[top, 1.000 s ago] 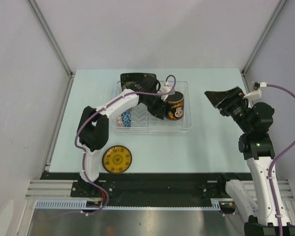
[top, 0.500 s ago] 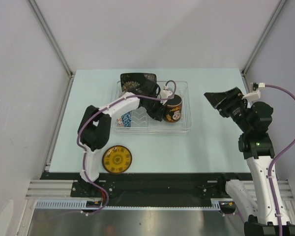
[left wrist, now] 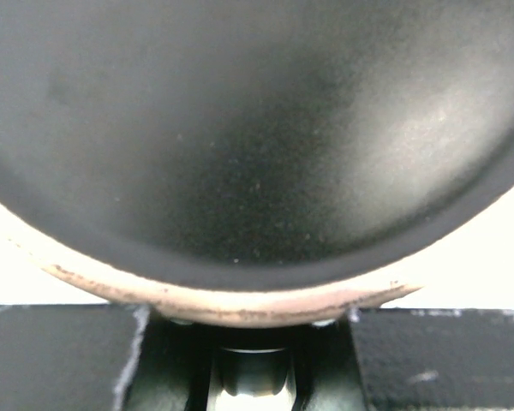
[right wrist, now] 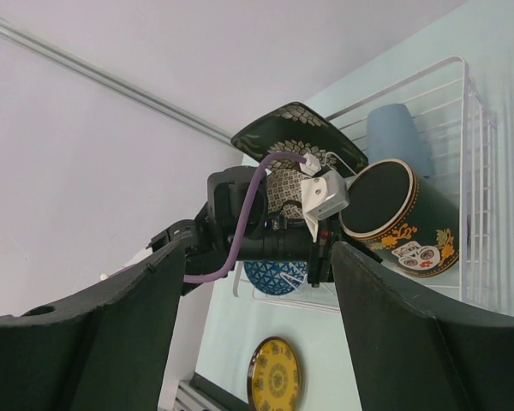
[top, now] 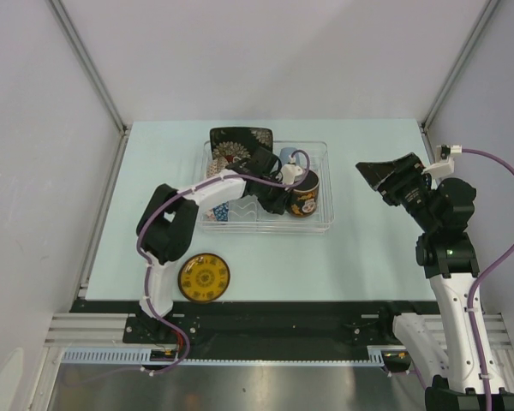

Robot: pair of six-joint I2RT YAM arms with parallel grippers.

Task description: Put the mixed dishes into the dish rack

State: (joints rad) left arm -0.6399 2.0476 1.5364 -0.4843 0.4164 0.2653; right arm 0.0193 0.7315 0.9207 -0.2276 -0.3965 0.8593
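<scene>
Left hand (top: 287,195) seen at mug (top: 307,197) in rack (top: 327,188), grip cannot be told | right hand (top: 368,174) held spread | saucer (top: 204,277) laid on tabletop (top: 360,257)

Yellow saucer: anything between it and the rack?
Nothing lies on the table between saucer and rack. The left arm, at the mug, reaches over the rack's near left part, above that path.

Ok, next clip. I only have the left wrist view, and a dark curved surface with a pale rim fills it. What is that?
Observer: Likely the mug. The left gripper is right at its rim, inside the rack.
Operator: And the other side?
Observer: The right gripper is open and empty, off to the rack's right.
Operator: Anything not loaded?
Observer: The saucer lies on the table, outside the rack, at the near left.
</scene>
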